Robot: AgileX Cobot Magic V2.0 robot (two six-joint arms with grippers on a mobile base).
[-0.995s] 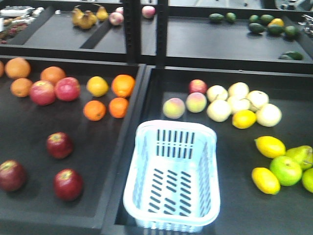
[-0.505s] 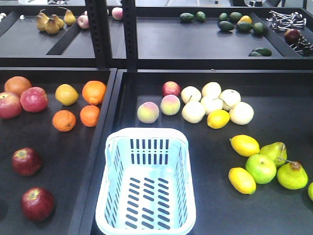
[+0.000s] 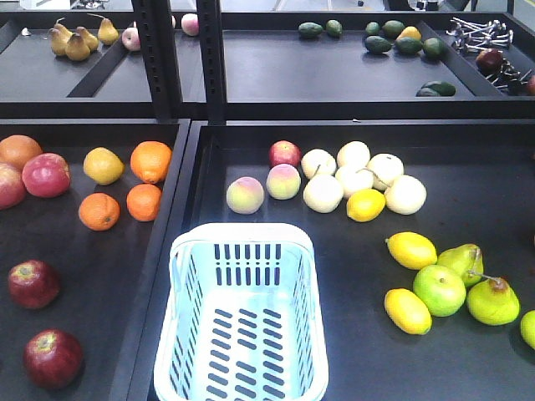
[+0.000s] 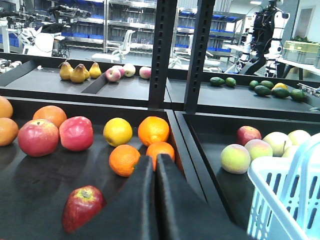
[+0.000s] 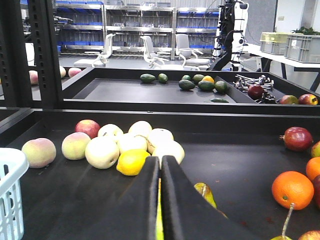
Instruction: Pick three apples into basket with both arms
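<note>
Two dark maroon apples (image 3: 33, 284) (image 3: 52, 357) lie at the front of the left tray; a third is out of the front view. One dark apple (image 4: 82, 207) shows low left of my left gripper (image 4: 155, 161), which is shut and empty above the left tray. The pale blue basket (image 3: 242, 231) stands empty at the front left of the right tray; it also shows in the left wrist view (image 4: 285, 195) and the right wrist view (image 5: 7, 195). My right gripper (image 5: 161, 161) is shut and empty above the right tray. Neither gripper shows in the front view.
Oranges (image 3: 150, 161) and pink-red apples (image 3: 46, 174) lie behind the dark apples. Peaches (image 3: 245, 195), pale round fruit (image 3: 353, 178), lemons (image 3: 410, 249) and green fruit (image 3: 439, 289) fill the right tray. A raised divider (image 3: 171, 225) separates the trays. Black posts (image 3: 211, 58) stand behind.
The front view has shifted: trays, fruit and basket have slid left in the frame. One of three dark apples has gone off the left edge.
</note>
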